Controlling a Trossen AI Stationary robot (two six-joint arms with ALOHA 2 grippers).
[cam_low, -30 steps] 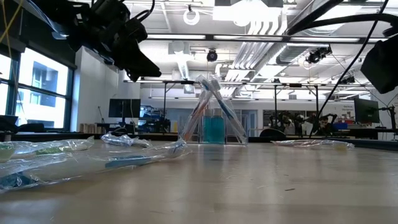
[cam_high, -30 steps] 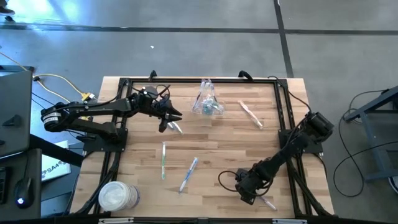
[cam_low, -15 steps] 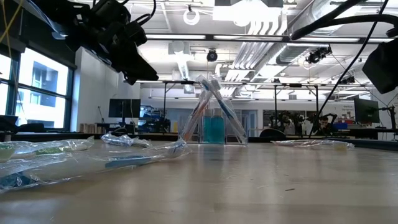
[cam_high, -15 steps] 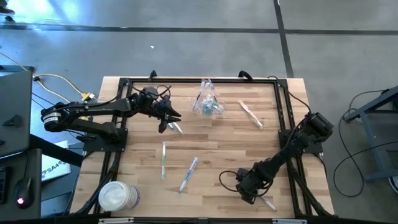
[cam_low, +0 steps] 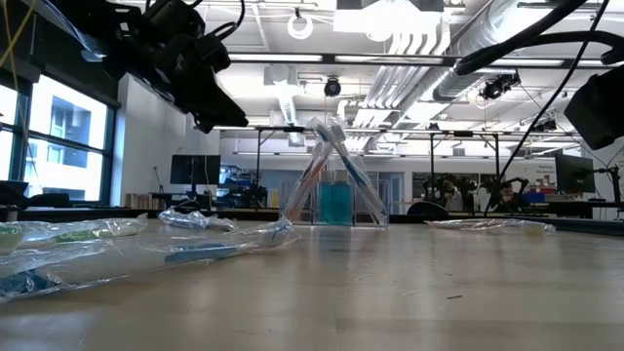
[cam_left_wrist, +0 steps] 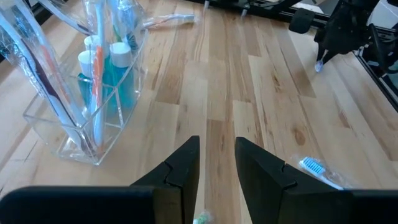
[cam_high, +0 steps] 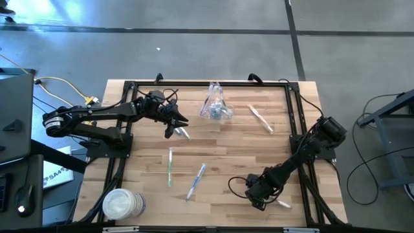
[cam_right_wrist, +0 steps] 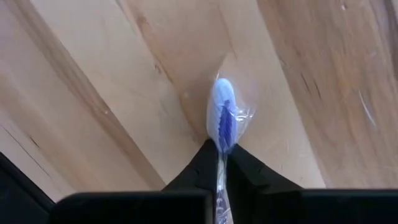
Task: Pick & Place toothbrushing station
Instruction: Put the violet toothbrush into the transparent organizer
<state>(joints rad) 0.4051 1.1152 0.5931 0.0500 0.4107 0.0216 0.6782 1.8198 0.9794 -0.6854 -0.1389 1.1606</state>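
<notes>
On the table (cam_high: 226,149), right end effector (cam_right_wrist: 221,163) pinches a wrapped toothbrush (cam_right_wrist: 223,118).

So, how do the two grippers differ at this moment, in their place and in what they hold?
The right gripper is down at the table's near right corner, shut on a wrapped toothbrush with a blue head. The left gripper hangs above the table farther back, beside the clear cup of brushes and tubes, its fingers apart with nothing between them. Both are dark two-finger grippers.
</notes>
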